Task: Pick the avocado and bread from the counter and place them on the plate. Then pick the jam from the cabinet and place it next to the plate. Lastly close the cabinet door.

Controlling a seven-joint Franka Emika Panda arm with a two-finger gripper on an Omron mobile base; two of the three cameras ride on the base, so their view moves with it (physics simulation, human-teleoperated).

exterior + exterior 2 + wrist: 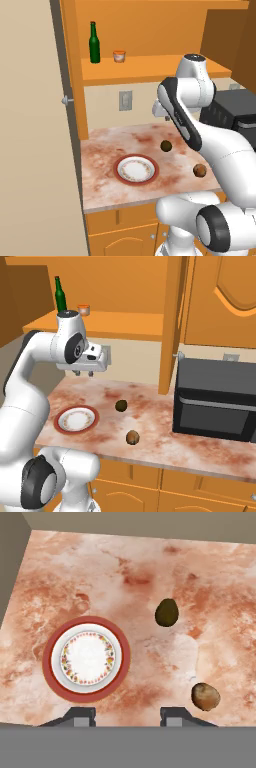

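Bright, even rendered light with no visible source, no glare and almost no cast shadows, flat colours, the counter [125,577] and plate [86,658] sharp from above, soft low-resolution edges in both base views, no lens distortion.

The arm [215,145] is glossy white, built of rounded tubular links with dark grey bands and round caps at its joints. Its boxy white hand [97,358] ends in two small dark fingertips [80,716].
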